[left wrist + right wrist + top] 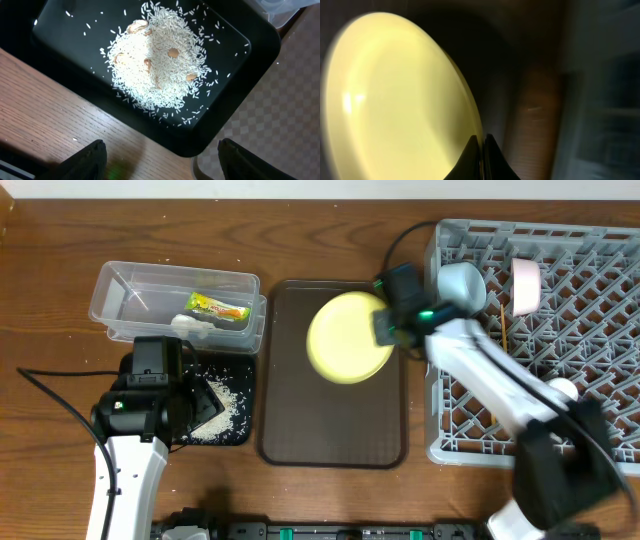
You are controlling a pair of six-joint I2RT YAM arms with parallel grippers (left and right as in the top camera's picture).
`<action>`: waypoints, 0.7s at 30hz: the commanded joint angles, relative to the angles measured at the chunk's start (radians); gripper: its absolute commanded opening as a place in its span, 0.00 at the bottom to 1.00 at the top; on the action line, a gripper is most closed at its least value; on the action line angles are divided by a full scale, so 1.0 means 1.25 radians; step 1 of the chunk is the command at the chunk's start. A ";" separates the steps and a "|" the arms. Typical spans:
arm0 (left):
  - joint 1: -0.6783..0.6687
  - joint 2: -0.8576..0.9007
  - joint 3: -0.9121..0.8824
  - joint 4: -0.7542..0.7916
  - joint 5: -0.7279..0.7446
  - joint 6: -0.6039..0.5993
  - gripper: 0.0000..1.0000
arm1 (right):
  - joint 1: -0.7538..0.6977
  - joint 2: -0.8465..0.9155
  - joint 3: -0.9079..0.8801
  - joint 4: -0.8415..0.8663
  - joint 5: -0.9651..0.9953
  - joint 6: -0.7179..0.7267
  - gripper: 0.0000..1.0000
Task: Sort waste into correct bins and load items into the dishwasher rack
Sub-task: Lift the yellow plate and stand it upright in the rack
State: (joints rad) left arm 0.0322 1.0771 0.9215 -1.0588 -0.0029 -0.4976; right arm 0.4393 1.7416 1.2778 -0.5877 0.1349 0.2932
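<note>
My right gripper (388, 328) is shut on the rim of the round yellow plate (347, 337) and holds it tilted above the dark brown serving tray; the wrist view shows the plate (395, 100) edge pinched between the fingers (483, 142). My left gripper (160, 155) is open and empty over the near corner of the black tray (235, 100), which holds a pile of white rice grains (160, 65). The clear tub (130, 285) holds the green-and-orange wrapper (218, 308) and a white tissue (192, 326). The grey rack (590, 310) holds a light blue bowl (462, 283) and a white bowl (526, 285). Chopsticks (505, 330) lie in the rack.
The dark brown serving tray (330, 430) lies in the middle between the black tray (235, 395) and the rack. My right arm stretches across the rack's front left part. Cables run along the table's left front.
</note>
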 commanded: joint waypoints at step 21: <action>0.005 -0.004 -0.005 -0.002 -0.004 -0.004 0.75 | -0.294 -0.407 0.002 -0.210 0.371 -0.395 0.01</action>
State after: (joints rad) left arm 0.0322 1.0771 0.9215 -1.0584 -0.0032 -0.4976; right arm 0.0879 1.2346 1.2778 -0.8337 0.4347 -0.1043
